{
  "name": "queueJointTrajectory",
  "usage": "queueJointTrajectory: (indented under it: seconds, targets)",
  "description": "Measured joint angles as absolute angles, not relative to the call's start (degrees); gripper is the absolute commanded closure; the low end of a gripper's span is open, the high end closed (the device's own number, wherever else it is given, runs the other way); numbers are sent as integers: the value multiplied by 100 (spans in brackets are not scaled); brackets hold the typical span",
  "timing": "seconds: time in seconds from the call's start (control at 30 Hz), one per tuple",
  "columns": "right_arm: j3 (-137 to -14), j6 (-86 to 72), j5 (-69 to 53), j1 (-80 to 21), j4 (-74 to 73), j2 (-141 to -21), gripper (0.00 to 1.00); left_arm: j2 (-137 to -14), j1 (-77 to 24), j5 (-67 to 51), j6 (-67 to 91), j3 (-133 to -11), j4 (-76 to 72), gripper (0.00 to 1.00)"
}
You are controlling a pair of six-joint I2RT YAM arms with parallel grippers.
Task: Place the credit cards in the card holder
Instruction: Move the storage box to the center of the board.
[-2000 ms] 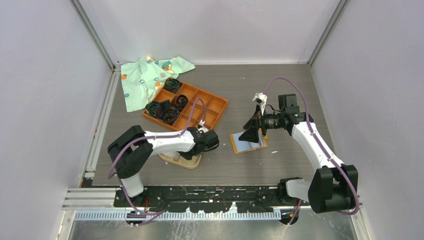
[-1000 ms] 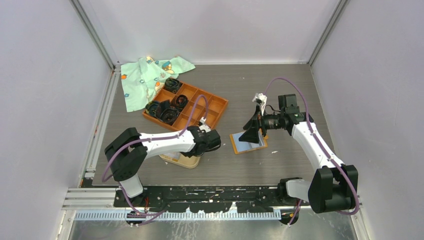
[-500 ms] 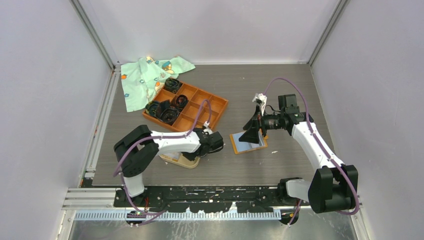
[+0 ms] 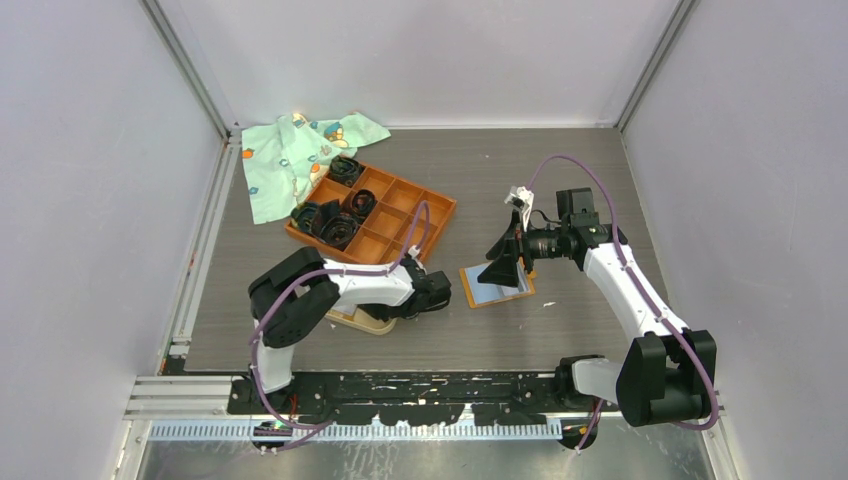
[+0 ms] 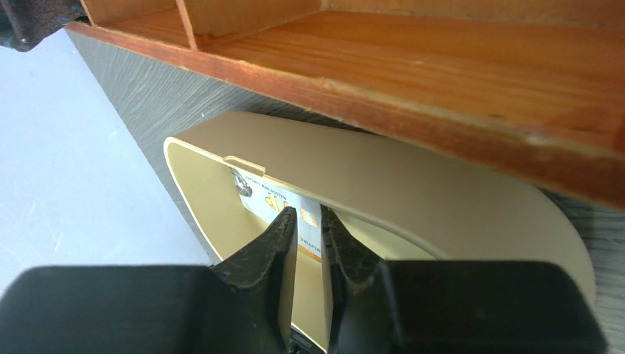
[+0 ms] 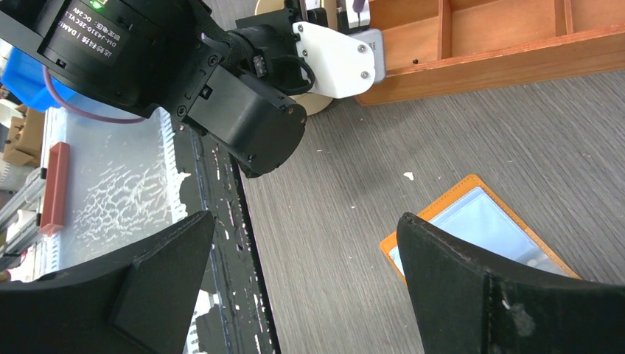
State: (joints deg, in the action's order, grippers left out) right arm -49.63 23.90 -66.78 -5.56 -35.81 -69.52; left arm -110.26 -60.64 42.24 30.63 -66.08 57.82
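Top view: folds the left arm low, left gripper [image 4: 408,308] in the beige box. Reaches the right gripper [image 4: 507,268] over the orange card holder, right of the beige box. Orange grid tray [image 4: 432,212] just behind the beige box.

Left wrist: shows fingers [image 5: 284,247] nearly together; cannot tell whether pinching the credit card [image 5: 258,193] leaning inside the beige box. Print too small to read.

Right wrist: spreads jaws wide.

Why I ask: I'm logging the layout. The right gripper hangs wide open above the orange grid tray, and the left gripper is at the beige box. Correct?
Wrong in one respect: the right gripper hangs wide open above the flat orange card holder, not the grid tray; the top external view shows it. The left gripper is at the beige box.
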Motion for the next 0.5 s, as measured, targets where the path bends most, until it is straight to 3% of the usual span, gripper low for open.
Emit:
queueJointTrajectory:
  seconds: [0.5]
  targets:
    - [-5011, 2475, -6702, -558, -3658, -6952, 0, -10927, -6080, 4571, 3286, -6759, 6233, 84]
